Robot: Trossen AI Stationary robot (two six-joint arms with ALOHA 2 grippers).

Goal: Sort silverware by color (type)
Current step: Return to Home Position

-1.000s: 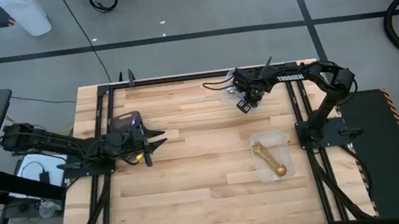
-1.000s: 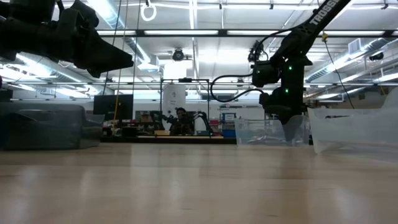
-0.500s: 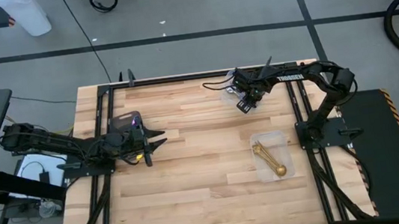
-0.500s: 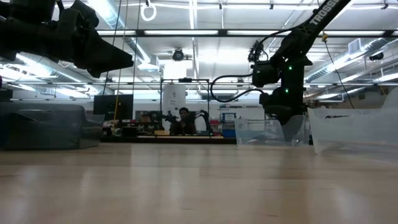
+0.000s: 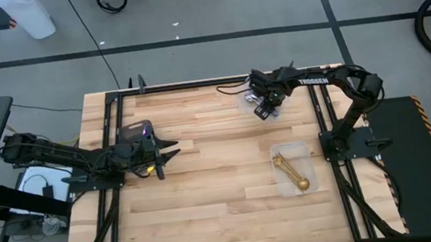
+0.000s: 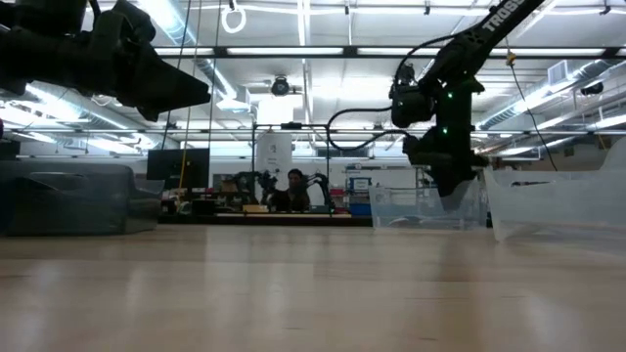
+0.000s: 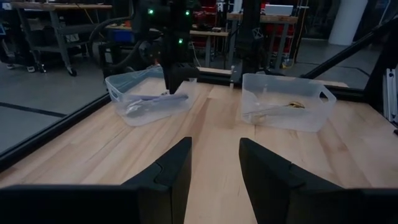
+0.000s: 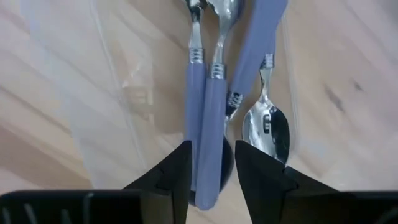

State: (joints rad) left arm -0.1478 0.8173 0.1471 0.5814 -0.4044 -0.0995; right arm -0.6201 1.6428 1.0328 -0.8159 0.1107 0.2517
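Observation:
Several silver spoons with lilac handles (image 8: 211, 106) lie side by side in a clear container (image 5: 243, 101) near the table's far right corner. My right gripper (image 8: 211, 168) hangs open just above them, fingers pointing down, with one lilac handle showing in the gap. I see no touch. From the left wrist view the same spoons (image 7: 152, 101) lie under that gripper. Gold spoons (image 5: 290, 171) lie in a second clear container (image 5: 309, 153) nearer the right edge. My left gripper (image 5: 172, 152) waits open at the table's left, level above the wood.
A dark grey tray (image 5: 131, 133) sits beside the left arm near the left edge. Black frame rails (image 5: 113, 149) run along the table's sides. Bare wood (image 5: 222, 177) lies between the two arms. A person shows far off in the room (image 6: 293, 186).
My right gripper has risen a little and moved slightly toward the table's far edge, staying over the container of lilac-handled spoons. The left arm has kept still.

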